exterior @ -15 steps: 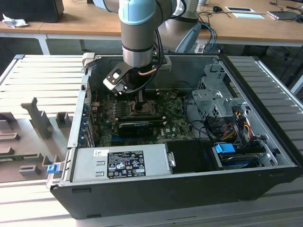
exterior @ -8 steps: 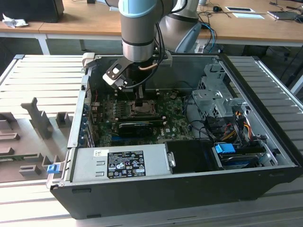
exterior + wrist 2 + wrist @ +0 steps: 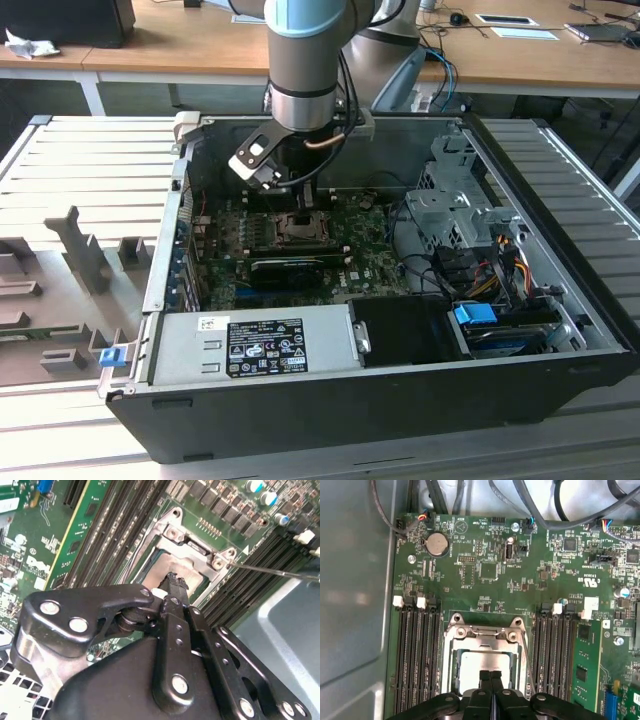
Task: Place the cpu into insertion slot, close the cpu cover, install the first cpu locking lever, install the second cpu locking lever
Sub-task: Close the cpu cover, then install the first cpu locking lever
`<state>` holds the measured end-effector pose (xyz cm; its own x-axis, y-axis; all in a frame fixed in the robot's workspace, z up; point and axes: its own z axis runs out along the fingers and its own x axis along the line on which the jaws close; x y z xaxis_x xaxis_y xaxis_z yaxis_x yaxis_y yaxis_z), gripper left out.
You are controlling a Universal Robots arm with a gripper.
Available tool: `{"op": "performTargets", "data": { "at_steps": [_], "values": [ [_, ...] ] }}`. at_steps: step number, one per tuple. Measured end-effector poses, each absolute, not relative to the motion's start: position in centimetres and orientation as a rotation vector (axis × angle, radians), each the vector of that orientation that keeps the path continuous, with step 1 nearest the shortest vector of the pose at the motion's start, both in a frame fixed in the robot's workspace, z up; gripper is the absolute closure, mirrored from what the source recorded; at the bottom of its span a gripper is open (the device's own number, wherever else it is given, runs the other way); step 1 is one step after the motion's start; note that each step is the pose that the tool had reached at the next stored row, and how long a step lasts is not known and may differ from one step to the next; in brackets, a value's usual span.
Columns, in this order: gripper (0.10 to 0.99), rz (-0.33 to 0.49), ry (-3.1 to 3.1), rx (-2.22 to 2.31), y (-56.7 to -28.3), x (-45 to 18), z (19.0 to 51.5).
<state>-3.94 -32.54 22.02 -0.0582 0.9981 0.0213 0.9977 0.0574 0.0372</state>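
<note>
1. Your jaws are clenched with nothing between them. The fingertips (image 3: 485,679) meet as one blunt point low over the middle of the cpu (image 3: 470,666). I cannot tell whether they touch it.
2. The cpu lies flat in the insertion slot (image 3: 298,228). It shows through the cut-out of the cpu cover (image 3: 485,640), which looks folded down over it.
3. I judge the step in hand to be settling that cover. Bear on the metal frame rather than the bare chip. Push straight down and gently, because a slanted push could skid the tips across the plate.
4. A thin wire locking lever (image 3: 270,570) juts from the socket's corner out over the memory slots (image 3: 415,650), and it looks unlatched. Keep the jaw linkages clear of it so that it is not bent or snagged.
5. As a container, the slot holds the cpu alone, and it sits square to the rim.
6. The open computer case (image 3: 350,410) holds the green motherboard (image 3: 490,555) and a black graphics card (image 3: 285,268). It also holds a power supply (image 3: 250,345) along its front, and a drive bay (image 3: 475,315) with bundled cables at the exterior view's right.
7. The case rests on a ribbed table (image 3: 90,150). Grey fixtures (image 3: 85,260) stand on the table at the exterior view's left.
</note>
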Motion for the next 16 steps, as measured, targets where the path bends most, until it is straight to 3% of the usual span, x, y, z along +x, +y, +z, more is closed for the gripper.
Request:
{"op": "performTargets", "data": {
  "at_steps": [16],
  "values": [
    [0.980, 0.065, 2.277, 2.149, -32.53, -3.71, 22.61]
  ]
}}
